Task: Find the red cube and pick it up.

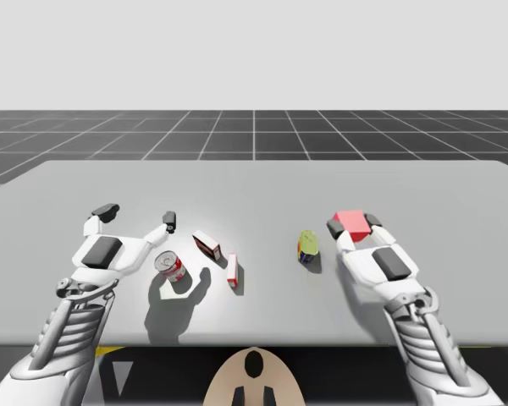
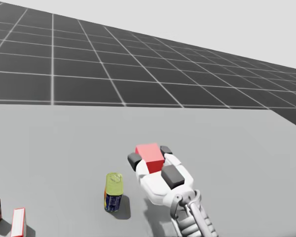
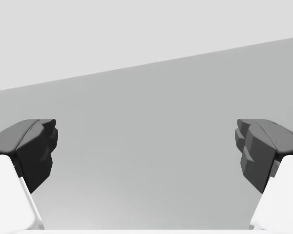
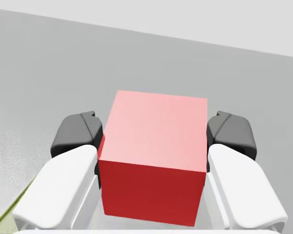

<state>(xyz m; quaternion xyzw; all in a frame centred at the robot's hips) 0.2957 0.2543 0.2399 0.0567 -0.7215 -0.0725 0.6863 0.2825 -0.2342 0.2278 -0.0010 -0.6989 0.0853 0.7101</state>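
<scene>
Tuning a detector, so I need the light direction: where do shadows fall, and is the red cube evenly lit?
High view: a dark shadow lies on the table, on the near side of the red-and-white can. Head view: the yellow-green can casts a shadow rightward. Right wrist view: the red cube in the right end effector has a pale top and a darker near face.

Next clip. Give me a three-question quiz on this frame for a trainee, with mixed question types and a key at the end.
1. True or false: the right gripper grips the red cube from two sides.
2. Between the left gripper's fingers is: A a box; B nothing; C the red cube.
3. Which gripper is nearer the yellow-green can?
Key: 1 true; 2 B; 3 the right one.
</scene>
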